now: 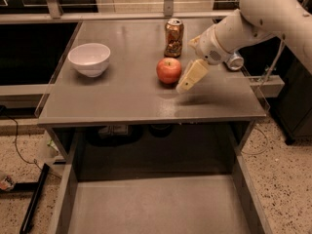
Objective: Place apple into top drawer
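Note:
The red apple (168,70) sits upright on the grey tabletop (122,96), right of centre. My gripper (187,65) hangs just right of the apple on the white arm that comes in from the upper right. It is open and empty. One cream finger (191,75) slants down beside the apple, close to it but apart from it. The top drawer (161,208) is pulled out below the table's front edge, with its flat grey bottom bare.
An orange-brown soda can (173,37) stands just behind the apple. A white bowl (89,58) sits at the table's left. Dark cabinets flank the table. Cables and a black bar (34,199) lie on the speckled floor at the left.

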Available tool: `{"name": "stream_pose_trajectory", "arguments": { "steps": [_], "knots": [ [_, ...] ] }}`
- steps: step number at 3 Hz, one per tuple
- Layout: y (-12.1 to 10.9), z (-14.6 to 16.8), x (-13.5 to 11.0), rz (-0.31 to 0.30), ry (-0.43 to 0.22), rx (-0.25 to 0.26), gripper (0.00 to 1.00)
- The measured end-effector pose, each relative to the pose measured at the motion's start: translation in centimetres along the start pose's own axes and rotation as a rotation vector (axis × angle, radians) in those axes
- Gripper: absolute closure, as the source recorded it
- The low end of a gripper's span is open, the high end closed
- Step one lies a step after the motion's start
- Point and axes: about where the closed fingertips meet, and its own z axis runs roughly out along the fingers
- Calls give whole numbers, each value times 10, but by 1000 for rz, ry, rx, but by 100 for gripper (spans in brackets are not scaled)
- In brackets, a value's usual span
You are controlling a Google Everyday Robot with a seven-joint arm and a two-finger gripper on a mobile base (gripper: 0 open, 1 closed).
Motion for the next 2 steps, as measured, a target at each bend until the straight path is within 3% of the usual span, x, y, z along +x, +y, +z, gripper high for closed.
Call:
{"name": "stream_pose_trajectory", "arguments": {
  "steps": [2],
  "knots": [
    [-1, 15, -32, -5, -63, -52, 0]
  ]
}}
